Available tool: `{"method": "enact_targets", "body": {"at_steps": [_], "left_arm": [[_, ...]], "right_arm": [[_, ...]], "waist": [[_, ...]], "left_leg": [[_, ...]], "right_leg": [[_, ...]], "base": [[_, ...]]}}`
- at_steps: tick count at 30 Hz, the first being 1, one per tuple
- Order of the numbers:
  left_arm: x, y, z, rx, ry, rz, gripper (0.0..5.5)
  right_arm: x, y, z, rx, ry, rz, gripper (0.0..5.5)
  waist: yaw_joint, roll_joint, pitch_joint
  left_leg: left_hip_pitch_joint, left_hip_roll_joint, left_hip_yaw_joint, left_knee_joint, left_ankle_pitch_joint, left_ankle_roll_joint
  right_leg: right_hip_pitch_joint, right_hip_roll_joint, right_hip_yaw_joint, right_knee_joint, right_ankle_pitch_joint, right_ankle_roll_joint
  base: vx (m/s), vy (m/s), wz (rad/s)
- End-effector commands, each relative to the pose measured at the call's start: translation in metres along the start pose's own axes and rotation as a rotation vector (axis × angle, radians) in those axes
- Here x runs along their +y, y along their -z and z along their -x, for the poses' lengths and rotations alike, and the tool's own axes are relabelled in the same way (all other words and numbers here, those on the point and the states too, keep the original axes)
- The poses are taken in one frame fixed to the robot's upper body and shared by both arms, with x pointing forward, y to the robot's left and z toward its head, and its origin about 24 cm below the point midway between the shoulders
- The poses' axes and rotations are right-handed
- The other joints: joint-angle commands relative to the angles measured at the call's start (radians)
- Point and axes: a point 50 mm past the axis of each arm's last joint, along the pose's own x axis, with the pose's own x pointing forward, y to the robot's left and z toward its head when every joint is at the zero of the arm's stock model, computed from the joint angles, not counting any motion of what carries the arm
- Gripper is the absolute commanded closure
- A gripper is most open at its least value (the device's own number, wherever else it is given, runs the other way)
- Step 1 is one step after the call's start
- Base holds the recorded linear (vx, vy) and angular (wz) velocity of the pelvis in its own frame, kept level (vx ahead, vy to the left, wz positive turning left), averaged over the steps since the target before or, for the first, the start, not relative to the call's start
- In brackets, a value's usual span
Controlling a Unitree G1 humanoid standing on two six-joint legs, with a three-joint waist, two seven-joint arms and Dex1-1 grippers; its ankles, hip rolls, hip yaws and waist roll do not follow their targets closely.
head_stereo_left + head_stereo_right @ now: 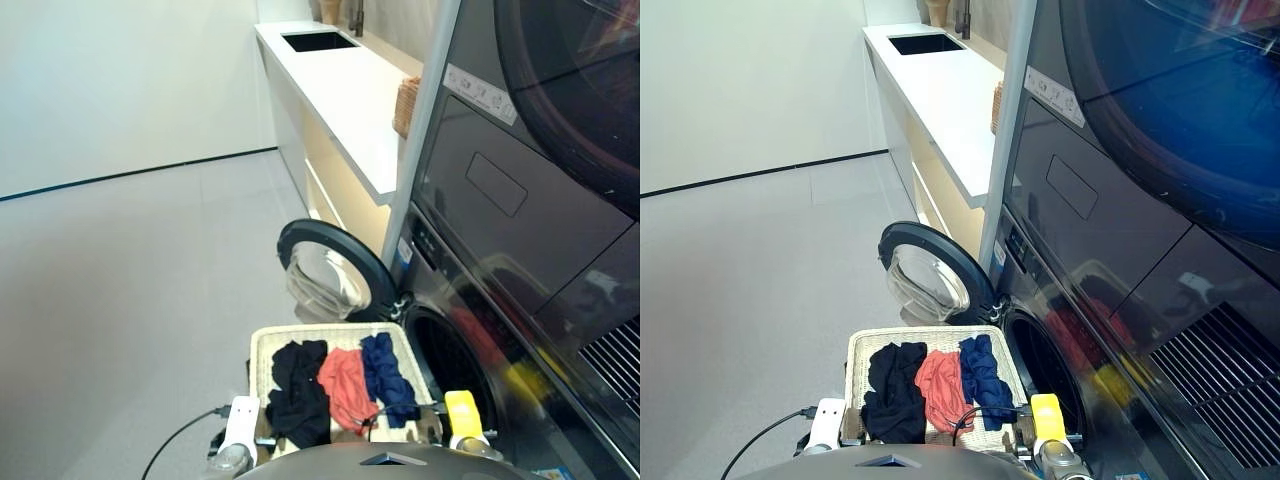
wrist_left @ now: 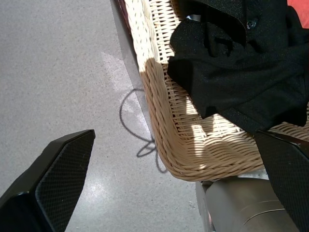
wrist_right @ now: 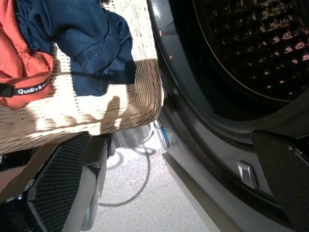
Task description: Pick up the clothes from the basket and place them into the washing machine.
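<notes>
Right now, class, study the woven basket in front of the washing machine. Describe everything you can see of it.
The rectangular cream-white woven wicker basket has low sides and rounded corners. It sits upright, just off the dark grey washing machine's open drum mouth. Three garments lie side by side inside: a black one, a red-orange one and a navy blue one. Sunlight falls across its weave.

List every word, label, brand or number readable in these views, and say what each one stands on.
"Quality B...": white letters on a black band of the red-orange garment in the basket; the rest is cut off.
White label strip on the upper appliance: print too small to read.
Blue sticker on the washing machine: unreadable.
Nothing else legible.
</notes>
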Motion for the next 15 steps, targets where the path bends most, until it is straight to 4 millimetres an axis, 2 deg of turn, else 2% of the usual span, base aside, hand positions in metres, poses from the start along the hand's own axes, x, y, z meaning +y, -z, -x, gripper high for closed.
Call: {"method": "enact_targets", "body": {"at_steps": [1, 15], "left_arm": [[-0.0052, -0.0254, -0.0062, -0.069, 0.026, -0.019, 0.0], [-0.0053, -0.0196, -0.0057, -0.04, 0.026, -0.009, 0.0]], "right_arm": [[0.004, -0.0153, -0.0033, -0.049, -0.025, 0.063, 0.0], [0.0048, -0.0137, -0.003, -0.043, -0.03, 0.061, 0.0]], "waist": [[-0.007, -0.022, 0.0], [-0.006, -0.022, 0.0]], "left_leg": [[-0.028, -0.008, 0.054, 0.0, 0.032, -0.044], [-0.029, -0.009, 0.053, 0.0, 0.031, -0.044]], "right_leg": [[0.014, -0.01, 0.014, 0.031, -0.038, 0.071], [0.015, -0.01, 0.012, 0.027, -0.037, 0.071]], "base": [[0.0, 0.0, 0.0], [0.0, 0.0, 0.0]]}}
